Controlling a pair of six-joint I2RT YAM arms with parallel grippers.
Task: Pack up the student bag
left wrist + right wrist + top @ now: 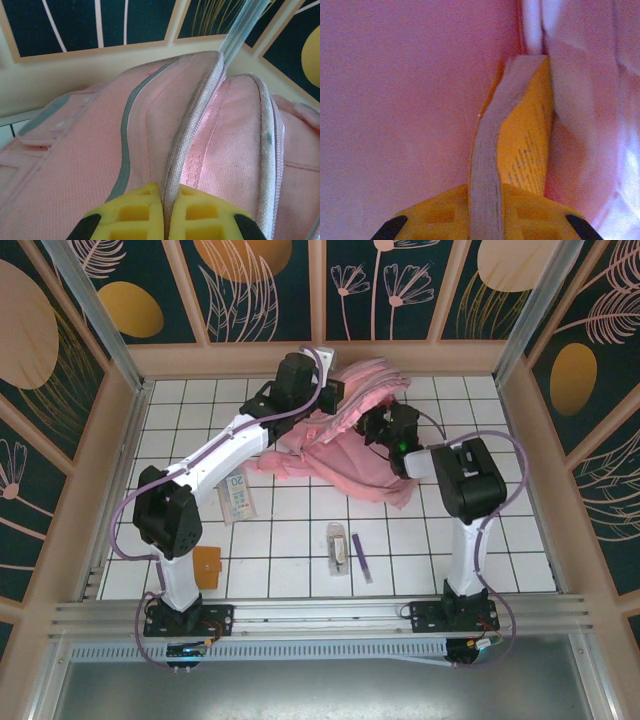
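Observation:
The pink student bag (352, 468) lies at the back middle of the tiled table, its top lifted. My left gripper (326, 396) is at the bag's upper edge. In the left wrist view its yellow fingers (131, 214) are shut on the bag's grey zipper rim (195, 115), with pink fabric (75, 160) on both sides. My right gripper (381, 429) reaches into the bag's opening from the right. In the right wrist view it (485, 212) is shut on an orange book (531, 131), page edge facing me, with the bag's pink lining (395, 100) all around.
On the tiles nearer the arms lie a pale printed booklet (238, 500), a small orange notebook (207, 567), a clear packet (338, 545) and a purple pen (362, 558). Wooden walls (130, 420) enclose the table.

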